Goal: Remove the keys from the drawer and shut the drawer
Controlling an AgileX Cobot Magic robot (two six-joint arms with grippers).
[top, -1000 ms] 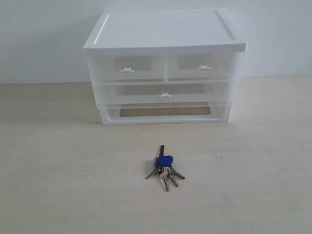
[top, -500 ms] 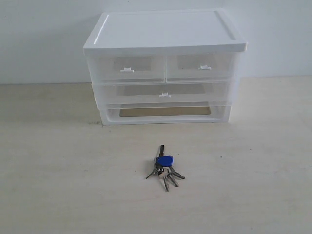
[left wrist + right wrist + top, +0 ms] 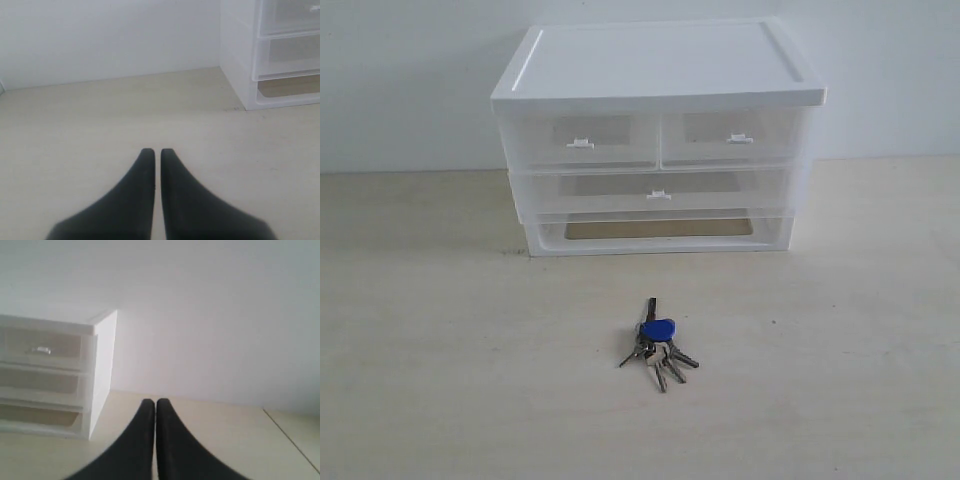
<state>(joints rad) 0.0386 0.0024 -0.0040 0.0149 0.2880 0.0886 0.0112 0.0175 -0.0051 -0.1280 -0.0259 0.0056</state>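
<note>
Drawer unit point(image 3: 658, 70) standing on the table point(image 3: 440, 380), the wall point(image 3: 410, 80) behind it. Within the unit: two half-width drawers point(image 3: 582, 140) side by side at top, the full-width drawer point(image 3: 658, 190) directly beneath them, a slot point(image 3: 660, 229) lowest. The keys point(image 3: 657, 345) lie on the table before the unit, apart from it, opposite its centre.

obstacle: drawer unit point(image 3: 658, 140) at back | free: table point(image 3: 440, 350) all round keys point(image 3: 658, 343)

No readable text, labels, brands, numbers or signs in any view. The white drawer unit point(image 3: 658, 65), the keys point(image 3: 657, 342) and the table point(image 3: 440, 330) show plain surfaces only; any stamping on the key blades is too small to tell.
</note>
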